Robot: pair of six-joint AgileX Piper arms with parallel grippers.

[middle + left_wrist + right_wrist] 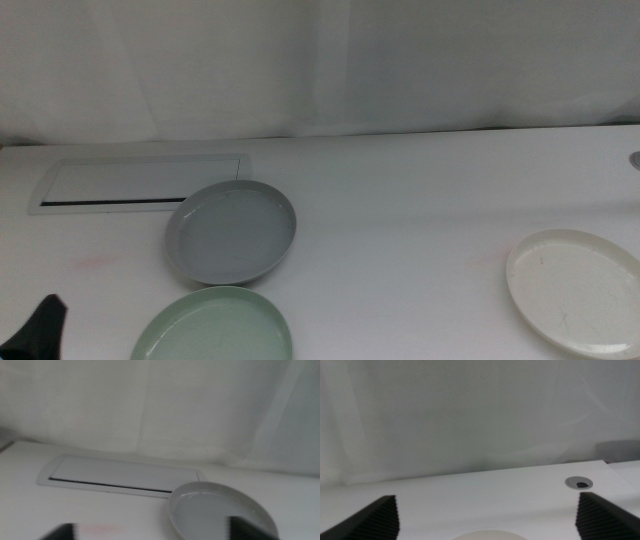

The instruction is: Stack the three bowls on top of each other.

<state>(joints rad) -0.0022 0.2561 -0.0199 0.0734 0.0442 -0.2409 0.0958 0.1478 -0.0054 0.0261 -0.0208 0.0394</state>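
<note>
The grey bowl (232,232) sits left of the table's middle. The pale mint green bowl (213,328) lies just in front of it, cut by the bottom edge. The cream-white bowl (577,290) lies apart at the right. My left gripper (155,532) is open and empty, high above the table at the near left; a dark part of it (38,330) shows in the middle view. The grey bowl (220,512) lies ahead of it, toward one jaw. My right gripper (490,520) is open and empty, out of the middle view, with the cream-white bowl's rim (487,535) just below its jaws.
A white flush panel with a dark slot (140,183) lies in the table behind the grey bowl and also shows in the left wrist view (120,477). A round cable grommet (579,482) sits near the far right edge. A white curtain closes off the back.
</note>
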